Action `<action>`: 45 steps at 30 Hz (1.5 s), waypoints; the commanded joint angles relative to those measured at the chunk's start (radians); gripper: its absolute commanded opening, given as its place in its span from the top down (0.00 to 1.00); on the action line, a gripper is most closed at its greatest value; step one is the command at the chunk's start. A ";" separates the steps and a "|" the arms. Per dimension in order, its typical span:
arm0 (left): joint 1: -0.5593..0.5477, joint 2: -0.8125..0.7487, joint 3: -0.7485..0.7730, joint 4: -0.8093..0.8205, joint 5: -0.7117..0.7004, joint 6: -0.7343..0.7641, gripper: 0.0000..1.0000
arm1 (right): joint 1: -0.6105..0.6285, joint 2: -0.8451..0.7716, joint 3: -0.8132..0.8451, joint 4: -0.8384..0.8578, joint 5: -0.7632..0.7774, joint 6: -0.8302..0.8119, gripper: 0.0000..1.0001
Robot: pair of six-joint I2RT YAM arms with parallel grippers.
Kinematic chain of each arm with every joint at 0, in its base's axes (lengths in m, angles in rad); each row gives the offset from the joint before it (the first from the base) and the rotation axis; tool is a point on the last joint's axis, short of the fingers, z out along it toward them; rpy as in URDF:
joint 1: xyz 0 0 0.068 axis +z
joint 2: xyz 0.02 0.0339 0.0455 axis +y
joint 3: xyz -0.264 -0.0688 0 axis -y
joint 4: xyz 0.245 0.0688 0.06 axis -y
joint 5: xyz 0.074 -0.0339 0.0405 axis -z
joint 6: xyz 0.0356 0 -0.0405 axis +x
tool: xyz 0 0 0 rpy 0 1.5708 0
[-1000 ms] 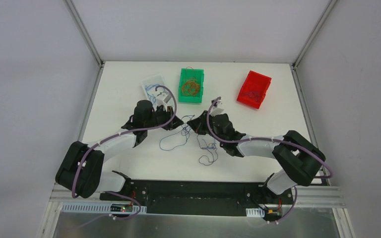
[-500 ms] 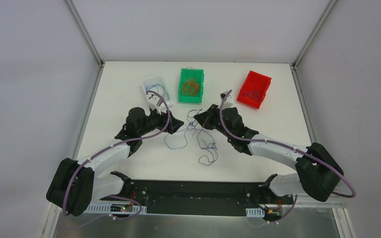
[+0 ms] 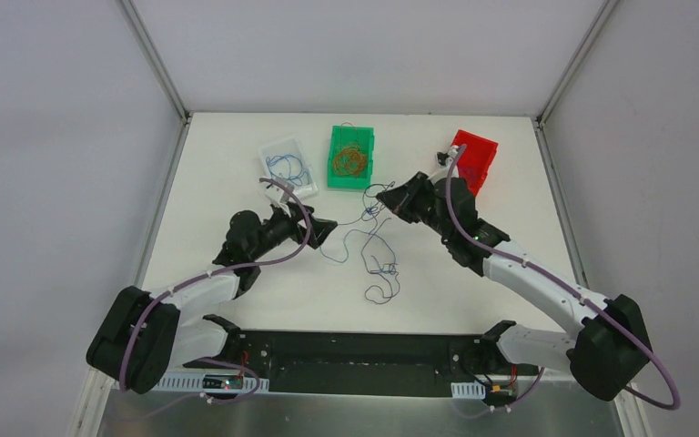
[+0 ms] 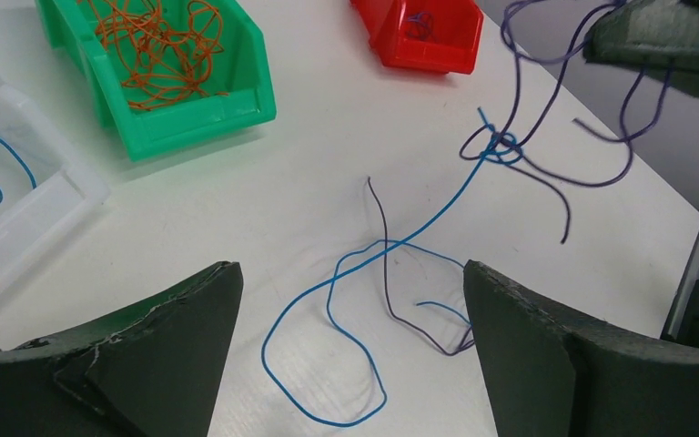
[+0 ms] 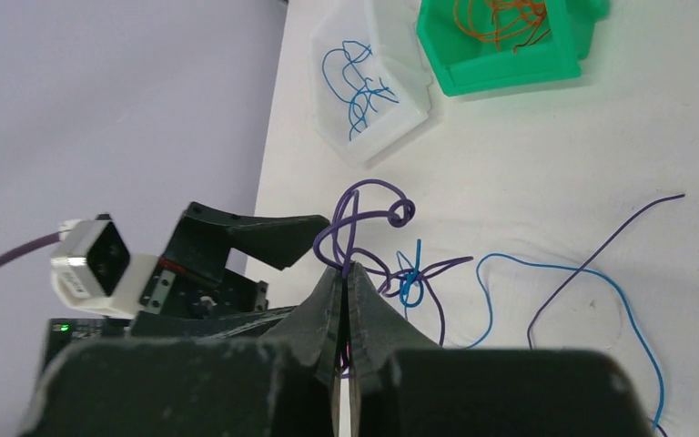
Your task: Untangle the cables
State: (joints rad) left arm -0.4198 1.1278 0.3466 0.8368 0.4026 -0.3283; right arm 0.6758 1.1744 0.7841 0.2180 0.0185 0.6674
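The cables [image 3: 375,259] are thin blue and dark purple strands lying loose mid-table. A small blue-and-purple knot [image 4: 501,146] hangs lifted off the surface, and it also shows in the right wrist view as the knot [image 5: 410,287]. My right gripper [image 3: 384,195] is shut on purple loops [image 5: 364,214] just above that knot, its fingertips [image 5: 346,266] pressed together. My left gripper [image 3: 321,228] stands wide open and well above the table, with a blue loop [image 4: 328,364] lying on the surface in view between its fingers [image 4: 173,346], touching neither.
At the back stand a white bin [image 3: 273,150] holding blue wires, a green bin [image 3: 332,173] holding orange wires and a red bin [image 3: 482,155] holding purple wire. The right arm reaches across toward the red bin. Table edges and frame posts flank both sides.
My left gripper opened, let go of the strands and rose a little. My right gripper, still shut, moved up and right toward the red bin, pulling the purple cable and knot along.
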 commanded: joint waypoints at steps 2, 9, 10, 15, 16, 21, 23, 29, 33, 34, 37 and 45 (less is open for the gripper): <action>-0.010 0.077 -0.033 0.266 0.044 -0.005 0.07 | -0.032 -0.052 0.078 -0.030 -0.080 0.099 1.00; -0.017 0.200 0.017 0.287 0.090 -0.020 0.07 | -0.035 -0.041 0.150 -0.072 -0.121 0.129 1.00; -0.018 0.213 0.023 0.294 0.106 -0.025 0.07 | -0.034 -0.039 0.154 -0.071 -0.129 0.137 1.00; -0.025 0.233 0.043 0.299 0.160 -0.026 0.08 | -0.033 -0.025 0.150 -0.037 -0.177 0.188 1.00; -0.028 0.235 0.049 0.298 0.180 -0.024 0.08 | -0.033 -0.022 0.147 -0.031 -0.187 0.197 1.00; -0.042 0.268 0.097 0.240 0.238 -0.012 0.22 | -0.028 -0.006 0.139 -0.007 -0.226 0.219 1.00; -0.048 0.275 0.105 0.228 0.241 -0.013 0.22 | -0.025 -0.005 0.141 -0.005 -0.230 0.220 1.00; -0.056 0.286 0.143 0.154 0.276 0.006 0.56 | -0.024 -0.011 0.138 -0.010 -0.230 0.227 1.00; -0.056 0.284 0.190 0.063 0.314 0.011 1.00 | -0.024 -0.008 0.132 -0.013 -0.225 0.226 1.00; -0.056 0.281 0.192 0.053 0.315 0.012 1.00 | -0.024 -0.009 0.130 -0.018 -0.220 0.223 1.00; -0.059 0.267 0.185 0.054 0.314 0.016 1.00 | -0.021 0.000 0.122 -0.028 -0.204 0.223 1.00; -0.068 0.250 0.177 0.054 0.315 0.029 1.00 | 0.038 0.114 0.111 0.013 -0.187 0.228 1.00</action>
State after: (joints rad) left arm -0.4728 1.4136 0.5079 0.8711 0.6807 -0.3256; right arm 0.6876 1.2476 0.8989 0.1852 -0.1867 0.8818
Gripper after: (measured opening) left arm 0.011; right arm 0.012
